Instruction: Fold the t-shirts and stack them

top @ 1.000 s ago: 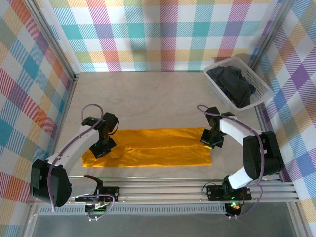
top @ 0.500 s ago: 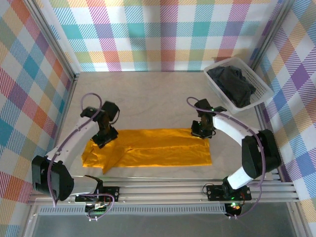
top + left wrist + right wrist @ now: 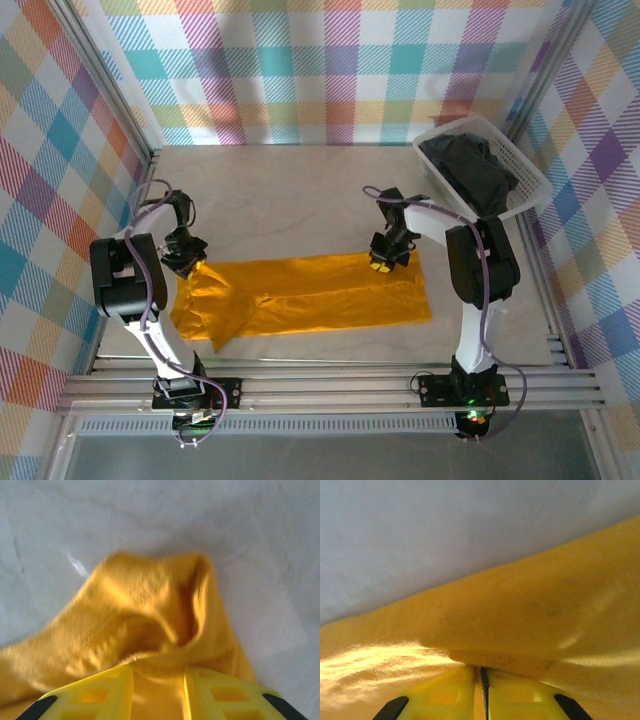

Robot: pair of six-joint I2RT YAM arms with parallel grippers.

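From the top, I see the mustard-orange soft cloth t-shirt [image 3: 310, 295] lying in a long strip on the pale surface [image 3: 300, 200]. My left tool [image 3: 187, 262] is at its far left corner. My right tool [image 3: 383, 260] is on its far edge. The black cloth t-shirt [image 3: 470, 170] sits in the white plastic basket [image 3: 447, 195].

From the left wrist, the left tool's yellow fingers [image 3: 90, 695] are part open over a bunched orange fold.

From the right wrist, the right tool's fingers [image 3: 445, 690] are nearly closed over the orange cloth just inside its edge.
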